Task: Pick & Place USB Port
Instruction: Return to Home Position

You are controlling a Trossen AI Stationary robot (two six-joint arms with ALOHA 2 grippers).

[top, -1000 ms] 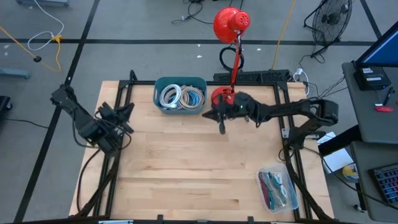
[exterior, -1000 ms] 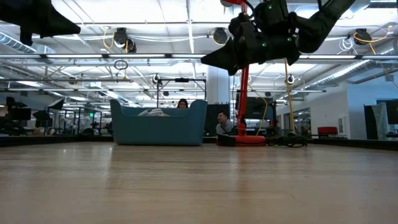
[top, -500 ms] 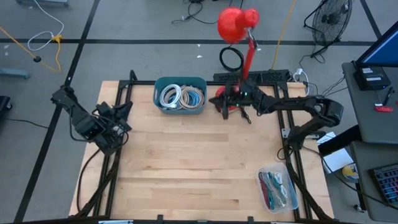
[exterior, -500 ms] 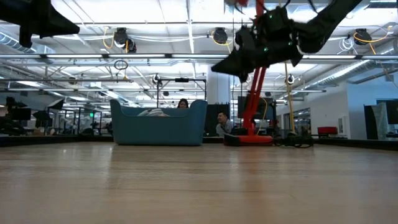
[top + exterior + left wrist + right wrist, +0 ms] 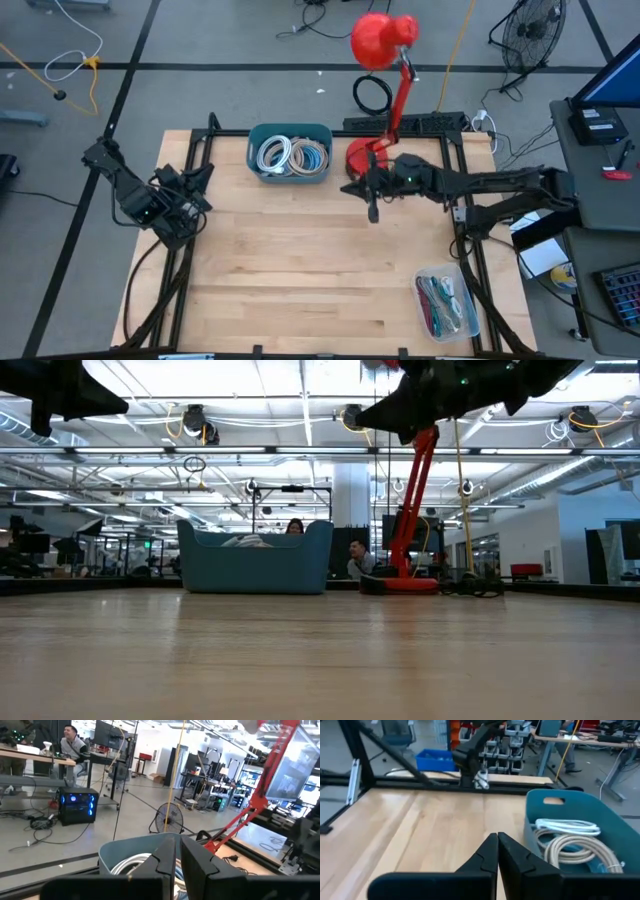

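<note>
The clear bin (image 5: 445, 303) of cables is lying lower right, lengthwise up the frame. The right gripper (image 5: 372, 208), jaws together, is hovering just below the red lamp (image 5: 362, 157); the left gripper (image 5: 200, 190), jaws likewise together, is sitting mid-left.

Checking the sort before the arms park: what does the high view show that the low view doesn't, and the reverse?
Only the high view shows the transparent bin at the table's right edge, and the coiled cables inside the blue bin. Only the low view shows people beyond the table. Both show the blue bin, the red lamp and the right hand near the lamp.
</note>
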